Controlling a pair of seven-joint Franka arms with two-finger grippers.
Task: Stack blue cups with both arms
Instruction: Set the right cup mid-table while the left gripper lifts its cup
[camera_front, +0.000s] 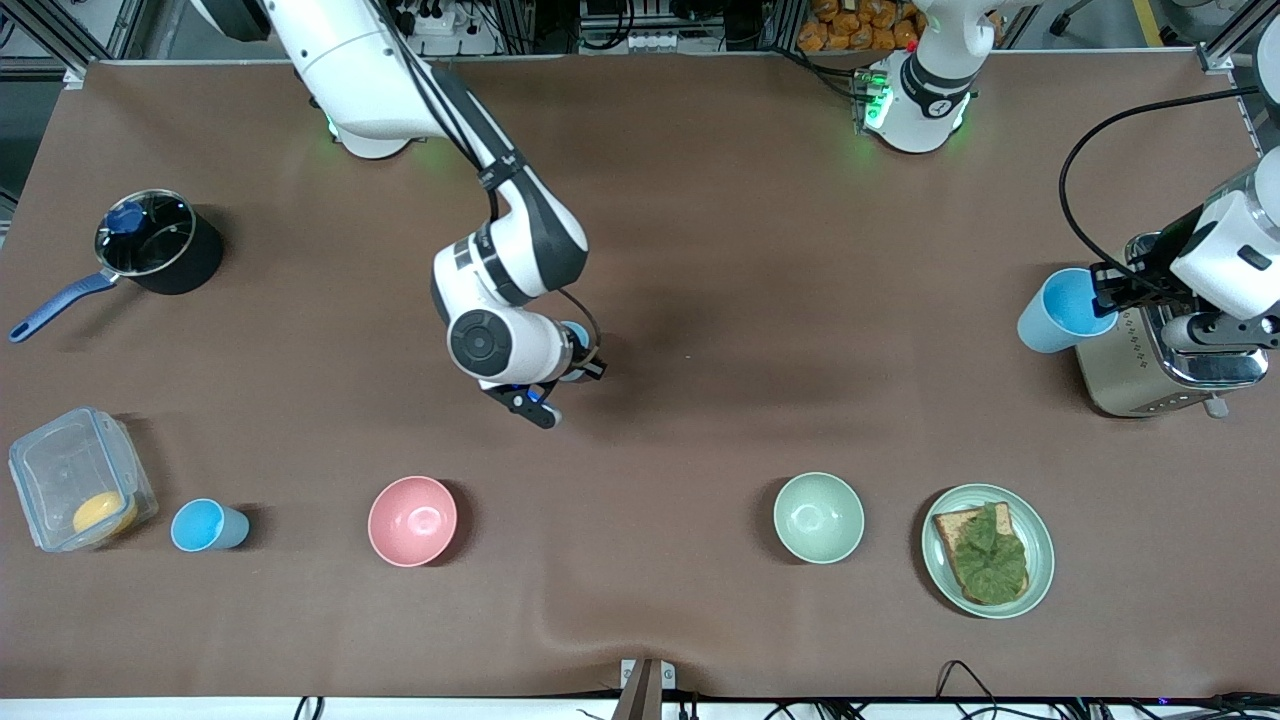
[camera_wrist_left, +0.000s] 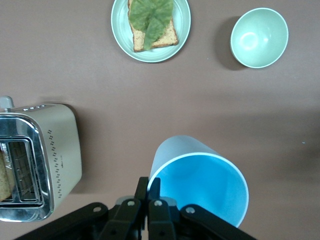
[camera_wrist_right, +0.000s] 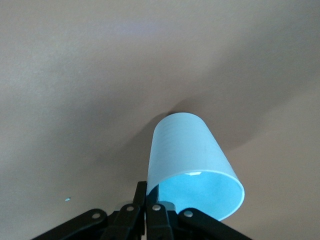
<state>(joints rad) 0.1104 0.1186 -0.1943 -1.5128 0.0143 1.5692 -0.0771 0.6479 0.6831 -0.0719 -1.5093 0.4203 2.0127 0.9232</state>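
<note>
My left gripper (camera_front: 1103, 290) is shut on the rim of a sky blue cup (camera_front: 1060, 312) and holds it tilted in the air beside the toaster. The left wrist view shows its fingers (camera_wrist_left: 151, 188) pinching the wall of that cup (camera_wrist_left: 200, 182). My right gripper (camera_front: 580, 362) is over the middle of the table, shut on the rim of a pale blue cup (camera_wrist_right: 187, 160). That cup is mostly hidden under the hand in the front view. A third blue cup (camera_front: 207, 526) stands on the table beside the clear container.
A toaster (camera_front: 1150, 375) stands at the left arm's end. A plate with toast and lettuce (camera_front: 1040, 560), a green bowl (camera_front: 818, 517) and a pink bowl (camera_front: 412, 520) lie nearer the front camera. A clear container (camera_front: 75, 490) and a lidded pot (camera_front: 155, 245) are at the right arm's end.
</note>
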